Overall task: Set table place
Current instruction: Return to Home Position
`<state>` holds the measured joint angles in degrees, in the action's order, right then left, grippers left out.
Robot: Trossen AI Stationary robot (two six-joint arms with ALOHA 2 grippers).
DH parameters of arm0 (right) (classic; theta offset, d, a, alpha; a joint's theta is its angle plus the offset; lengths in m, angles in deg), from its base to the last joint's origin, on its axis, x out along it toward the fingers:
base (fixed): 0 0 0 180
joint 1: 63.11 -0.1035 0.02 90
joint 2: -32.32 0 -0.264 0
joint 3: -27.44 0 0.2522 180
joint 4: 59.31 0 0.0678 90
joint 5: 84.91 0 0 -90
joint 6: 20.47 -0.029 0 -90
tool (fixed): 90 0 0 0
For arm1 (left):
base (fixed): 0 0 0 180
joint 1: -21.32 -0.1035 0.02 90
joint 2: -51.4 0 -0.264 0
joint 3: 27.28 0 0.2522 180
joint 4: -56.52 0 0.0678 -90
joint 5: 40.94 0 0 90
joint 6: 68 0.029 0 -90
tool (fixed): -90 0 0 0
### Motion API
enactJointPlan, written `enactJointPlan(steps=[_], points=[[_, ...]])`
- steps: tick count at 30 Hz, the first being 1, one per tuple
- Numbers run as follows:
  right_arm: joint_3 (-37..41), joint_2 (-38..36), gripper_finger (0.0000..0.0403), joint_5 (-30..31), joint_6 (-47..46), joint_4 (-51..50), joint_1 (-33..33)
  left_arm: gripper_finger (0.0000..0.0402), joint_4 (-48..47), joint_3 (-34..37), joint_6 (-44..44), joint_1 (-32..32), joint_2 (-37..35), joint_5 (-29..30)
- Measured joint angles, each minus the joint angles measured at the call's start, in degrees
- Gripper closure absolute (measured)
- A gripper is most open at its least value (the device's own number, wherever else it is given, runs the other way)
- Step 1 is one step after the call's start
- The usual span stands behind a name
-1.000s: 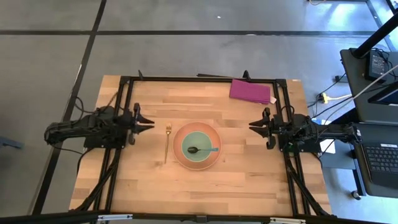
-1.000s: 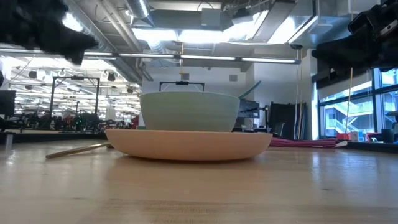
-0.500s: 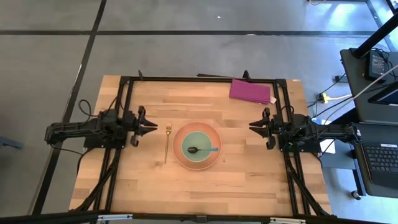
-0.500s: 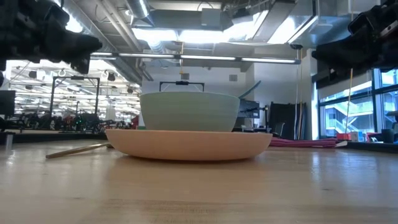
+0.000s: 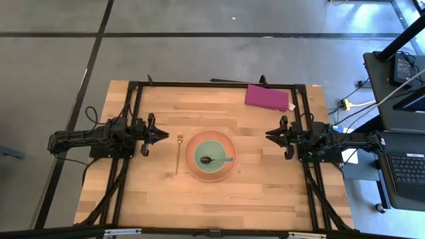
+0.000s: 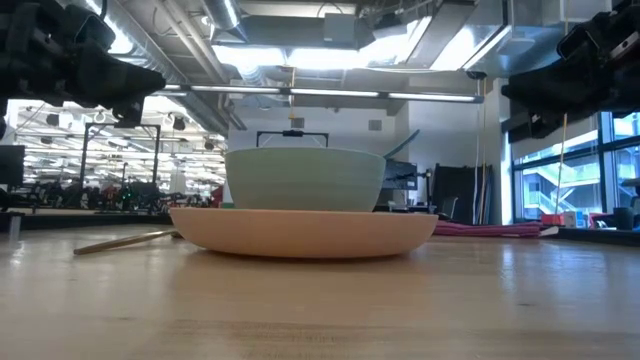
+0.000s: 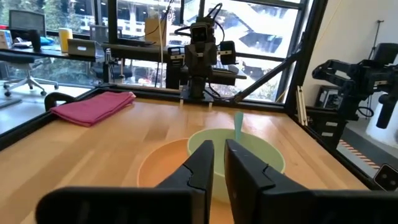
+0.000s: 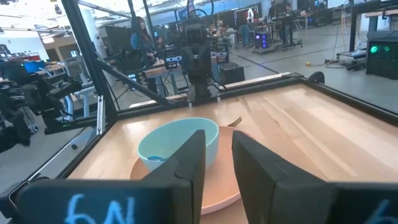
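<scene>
A round orange plate (image 5: 192, 159) sits mid-table with a pale green bowl (image 5: 214, 149) standing on it. A dark spoon (image 5: 206, 160) lies in the bowl, its light blue handle (image 5: 227, 159) against the rim toward the table's right. A gold fork (image 5: 178, 151) lies flat on the wood just left of the plate. My left gripper (image 5: 165, 135) hovers level left of the fork, pointing at the plate, with only a narrow empty gap (image 7: 219, 162) between its fingers. My right gripper (image 5: 267, 135) hovers level right of the plate, open and empty (image 8: 219, 155).
A magenta cloth (image 5: 269, 97) lies at the table's far right corner. A black rail frame (image 5: 212, 84) runs round the tabletop. Bare wood stretches from the plate to the near edge. A person (image 8: 137, 31) is in the room behind the table.
My left gripper has sunk a little and come level. Its fingers have drawn together from a small gap to a narrower one, taking hold of nothing. The plate, bowl, spoon and fork have not moved.
</scene>
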<state>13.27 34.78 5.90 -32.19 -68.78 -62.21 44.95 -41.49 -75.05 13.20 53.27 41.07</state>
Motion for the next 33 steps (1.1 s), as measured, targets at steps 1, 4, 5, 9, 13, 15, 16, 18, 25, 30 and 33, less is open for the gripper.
enactJointPlan(steps=[1,4,5,9,13,15,16,18,25,30,33], points=[[0.0,0.0,0.0321,0.0,-0.1,0.0,0.0,0.0371,0.0,0.0,0.0,0.0,0.0,0.0],[0.0,0.0,0.0321,0.0,0.0,0.0,0.0,0.0375,0.0,0.0,0.0,0.0,0.0,0.0],[0.0,0.0,0.0321,0.1,0.0,0.0,0.0,0.0377,0.0,0.0,0.0,0.0,0.0,0.0],[0.0,0.0,0.0321,0.1,0.0,0.0,0.0,0.0382,0.0,0.0,0.1,0.0,0.0,0.0],[0.0,0.0,0.0321,0.1,-0.1,0.0,0.0,0.0387,0.0,0.0,0.1,0.0,0.0,0.0],[0.0,0.0,0.0321,0.1,0.0,0.1,0.0,0.0389,0.0,0.0,0.1,0.0,0.0,0.0],[0.0,0.0,0.0321,0.1,0.0,0.0,0.0,0.0390,0.0,0.0,0.1,0.0,0.0,0.0],[0.0,0.0,0.0321,0.1,-0.1,0.1,0.0,0.0392,0.0,0.0,0.1,0.0,0.0,0.0],[0.0,0.0,0.0321,0.1,0.0,0.1,0.0,0.0399,0.0,0.0,0.1,0.0,0.0,0.0],[0.0,0.0,0.0321,0.1,0.0,0.1,0.0,0.0399,0.0,0.0,0.1,0.0,0.0,0.0],[0.0,0.0,0.0321,0.1,0.0,0.1,0.0,0.0392,0.0,0.0,0.1,0.0,0.0,0.0]])
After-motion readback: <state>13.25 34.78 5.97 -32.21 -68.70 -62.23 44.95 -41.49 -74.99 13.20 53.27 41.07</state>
